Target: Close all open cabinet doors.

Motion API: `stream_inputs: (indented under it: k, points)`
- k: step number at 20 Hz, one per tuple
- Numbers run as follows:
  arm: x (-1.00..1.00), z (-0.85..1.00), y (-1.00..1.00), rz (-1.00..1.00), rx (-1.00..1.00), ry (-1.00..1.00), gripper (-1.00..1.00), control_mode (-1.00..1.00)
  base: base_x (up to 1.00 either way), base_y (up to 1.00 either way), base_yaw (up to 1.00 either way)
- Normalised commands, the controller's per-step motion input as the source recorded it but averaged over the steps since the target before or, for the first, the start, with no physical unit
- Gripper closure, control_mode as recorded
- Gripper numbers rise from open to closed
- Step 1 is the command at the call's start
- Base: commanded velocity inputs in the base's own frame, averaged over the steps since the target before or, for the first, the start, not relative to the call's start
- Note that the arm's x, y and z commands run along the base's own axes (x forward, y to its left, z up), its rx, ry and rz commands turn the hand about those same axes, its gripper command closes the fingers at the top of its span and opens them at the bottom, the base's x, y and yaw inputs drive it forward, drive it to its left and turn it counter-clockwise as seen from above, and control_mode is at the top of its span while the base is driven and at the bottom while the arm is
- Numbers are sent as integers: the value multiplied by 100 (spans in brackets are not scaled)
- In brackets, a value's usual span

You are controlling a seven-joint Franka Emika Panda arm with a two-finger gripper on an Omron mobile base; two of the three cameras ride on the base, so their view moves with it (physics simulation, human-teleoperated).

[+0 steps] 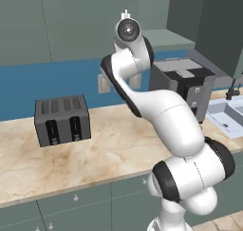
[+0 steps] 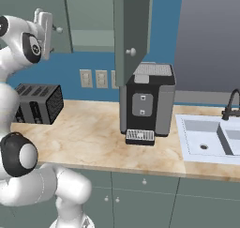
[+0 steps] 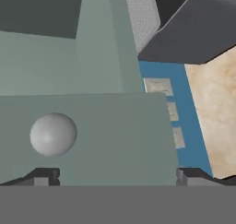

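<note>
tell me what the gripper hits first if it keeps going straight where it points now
Most likely the grey-green cabinet door right ahead of the gripper, beside its round knob; depth is hard to judge.

An open cabinet door (image 2: 132, 30) is seen swung out over the coffee machine (image 2: 146, 100) at upper centre of the right base view. Bare counter (image 2: 89, 128) is left between the machine and the toaster (image 2: 40, 104) at left.
</note>
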Motion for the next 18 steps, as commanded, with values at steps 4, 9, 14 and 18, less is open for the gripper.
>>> stream_inputs:
  k: [4,9,14,18]
  points:
    - [52,-32,0,9,0,11,-100,-100,0,0,0]
    - [31,-16,2,9,0,4,-100,-100,0,0,0]
    - [0,-23,5,12,-1,1,-100,-100,0,0,0]
    - [-29,-12,0,21,-3,0,-100,-100,0,0,0]
